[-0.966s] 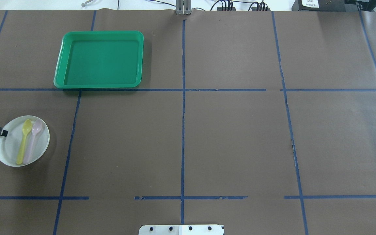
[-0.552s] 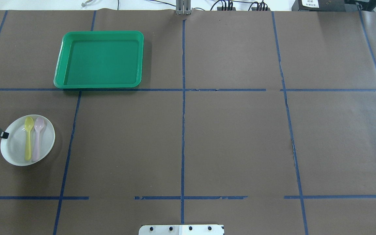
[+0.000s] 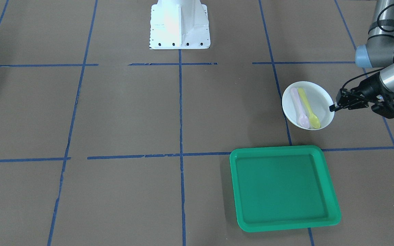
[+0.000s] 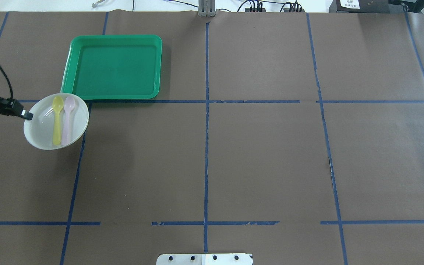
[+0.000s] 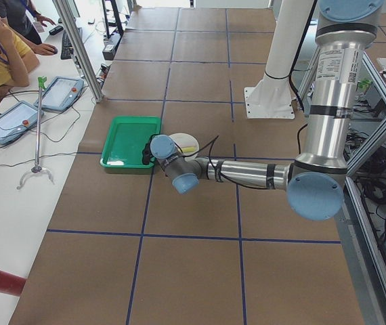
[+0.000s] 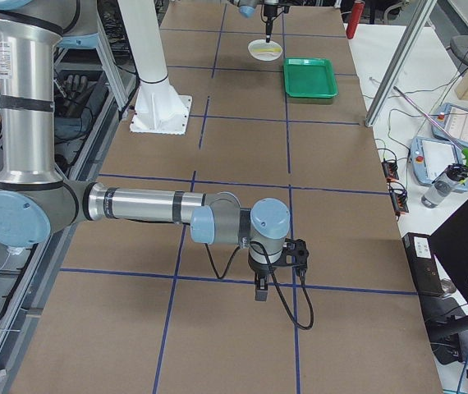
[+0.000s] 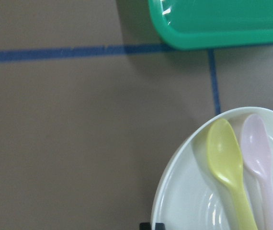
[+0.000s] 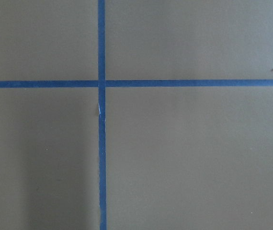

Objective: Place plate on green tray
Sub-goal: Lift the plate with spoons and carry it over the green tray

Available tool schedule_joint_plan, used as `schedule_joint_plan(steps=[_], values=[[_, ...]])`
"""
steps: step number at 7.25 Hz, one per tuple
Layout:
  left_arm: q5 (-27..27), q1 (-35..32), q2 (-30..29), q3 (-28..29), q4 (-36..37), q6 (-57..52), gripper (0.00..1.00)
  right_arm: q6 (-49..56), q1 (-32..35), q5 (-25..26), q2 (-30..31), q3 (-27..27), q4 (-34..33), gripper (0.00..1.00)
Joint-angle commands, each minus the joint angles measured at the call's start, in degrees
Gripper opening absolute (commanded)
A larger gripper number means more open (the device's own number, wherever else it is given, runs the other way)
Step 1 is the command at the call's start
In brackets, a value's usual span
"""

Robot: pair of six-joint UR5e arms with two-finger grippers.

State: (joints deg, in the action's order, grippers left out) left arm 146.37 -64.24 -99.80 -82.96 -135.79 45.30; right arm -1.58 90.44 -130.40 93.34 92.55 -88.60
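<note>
The left gripper [image 4: 28, 115] is clamped on the left rim of the plate [image 4: 41, 129], which extends rightward from its fingertips, raised off the table [image 4: 256, 154]. A yellow spoon [image 4: 56, 121] and a pink spoon [image 4: 67, 118] lie side by side on it. The green tray [image 4: 112, 66] sits just beyond (near corner closest). The right gripper [image 6: 260, 292] hangs far off to the right, and I cannot tell whether its fingers are apart or together.

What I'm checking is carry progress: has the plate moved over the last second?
Yes. In the overhead view the plate has moved away from the robot, toward the green tray; its far rim now overlaps the blue tape line.
</note>
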Motion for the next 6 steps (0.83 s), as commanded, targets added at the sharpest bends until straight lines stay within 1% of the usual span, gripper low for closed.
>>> schedule_joint_plan(steps=[1, 2, 3, 4, 5, 6], values=[[-0.3, -0.8, -16.4, 12.5, 6.1, -0.4, 0.00, 0.0, 0.0, 0.0, 0.0, 0.0, 0.0, 1.00], [-1.6, -0.5, -23.2, 21.4, 6.0, -0.5, 0.00, 0.0, 0.0, 0.0, 0.0, 0.0, 0.0, 1.00], [-7.4, 0.5, -29.4, 31.3, 5.5, -0.4, 0.00, 0.0, 0.0, 0.0, 0.1, 0.1, 0.0, 1.00], [-8.4, 1.7, -31.9, 35.5, 3.5, -0.3, 0.00, 0.0, 0.0, 0.0, 0.1, 0.0, 0.0, 1.00], [-8.5, 2.9, -31.9, 35.9, 3.3, -0.1, 0.00, 0.0, 0.0, 0.0, 0.0, 0.0, 0.0, 1.00], [-8.5, 3.3, -31.9, 36.0, 3.3, 0.2, 0.61, 0.0, 0.0, 0.1, 0.0, 0.0, 0.0, 1.00]])
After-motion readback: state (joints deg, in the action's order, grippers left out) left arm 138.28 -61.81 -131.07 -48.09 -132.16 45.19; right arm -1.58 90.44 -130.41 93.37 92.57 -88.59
